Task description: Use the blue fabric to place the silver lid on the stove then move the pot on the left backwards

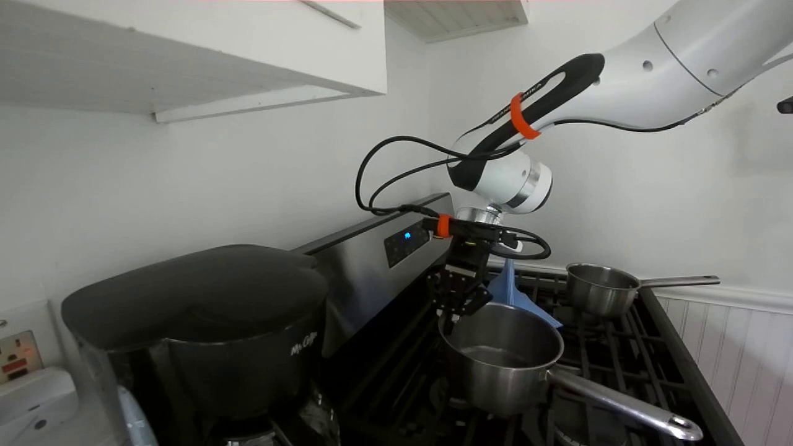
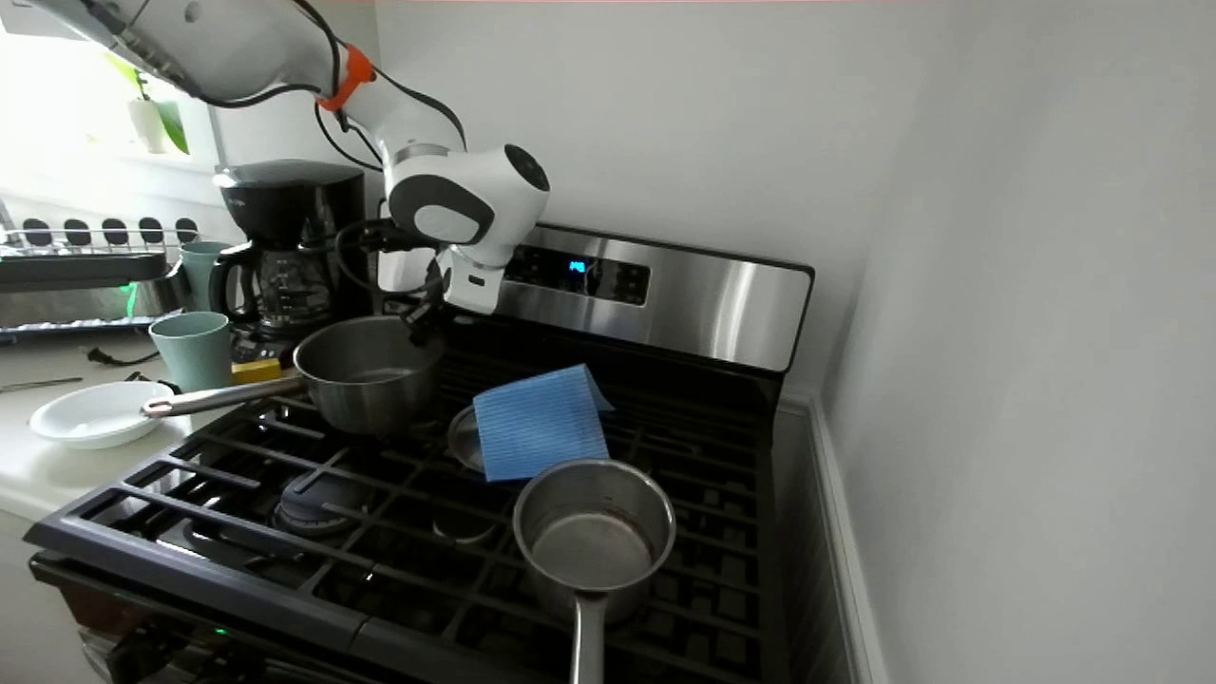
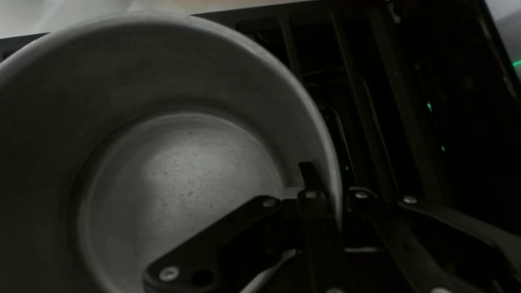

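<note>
The left pot, a large steel saucepan [image 2: 366,404], stands on the left rear of the stove [image 2: 218,518]. It also shows in an exterior view [image 1: 505,393] and fills much of the wrist view [image 3: 183,171]. My gripper [image 3: 337,199] straddles its rim, one finger inside and one outside, and looks closed on the wall. The gripper also shows in both exterior views [image 1: 456,316] [image 2: 418,328]. The blue fabric [image 2: 541,427] lies draped over the silver lid [image 2: 465,439] on the middle of the stove, hiding most of it. The fabric also shows behind the pot [image 1: 523,303].
A smaller steel saucepan [image 2: 594,551] stands at the right of the stove, beside the fabric. The stove's back panel [image 2: 703,304] rises behind. A black coffee maker [image 1: 210,310] stands to the left. A green cup [image 2: 193,351] and white dish [image 2: 100,415] are near the pot handle.
</note>
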